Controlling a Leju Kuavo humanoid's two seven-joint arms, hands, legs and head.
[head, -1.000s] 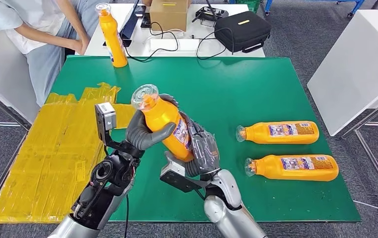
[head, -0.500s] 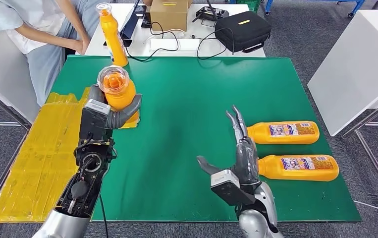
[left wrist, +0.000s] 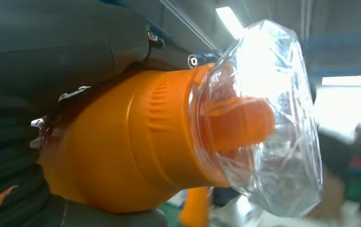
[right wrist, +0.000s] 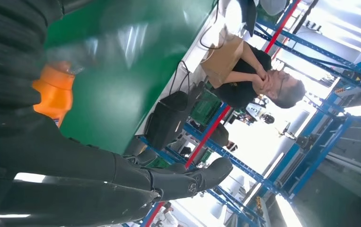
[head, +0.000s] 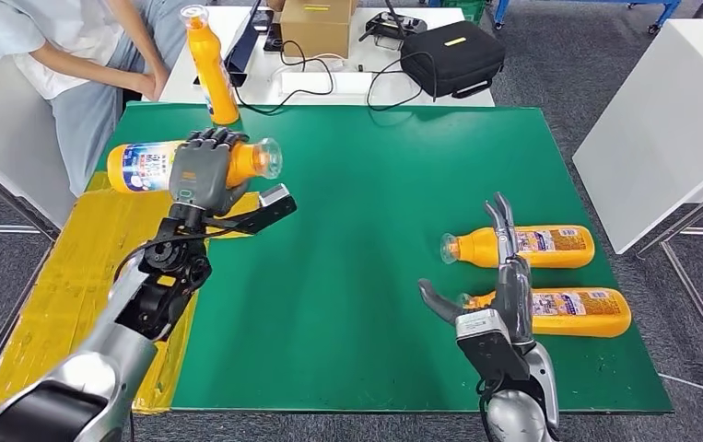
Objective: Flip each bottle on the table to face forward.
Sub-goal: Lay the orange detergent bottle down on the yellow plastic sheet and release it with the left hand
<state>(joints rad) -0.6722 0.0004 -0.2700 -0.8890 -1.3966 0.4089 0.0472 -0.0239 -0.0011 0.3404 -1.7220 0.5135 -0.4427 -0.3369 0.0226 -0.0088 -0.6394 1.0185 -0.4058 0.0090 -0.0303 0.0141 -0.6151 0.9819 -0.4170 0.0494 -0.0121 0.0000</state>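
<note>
Green table point(head: 403, 166): left hand point(head: 202, 170) hides held bottle's point(head: 149, 164) middle; right hand point(head: 504, 276) spread.

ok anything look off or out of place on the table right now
Nothing spilled or damaged. Two orange bottles lie on their sides near the open right hand; the left hand holds a third sideways above the yellow sheet.

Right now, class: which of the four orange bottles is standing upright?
The bottle at the table's far edge, near the person. Two lie on their sides at right; the left hand holds one sideways.
</note>
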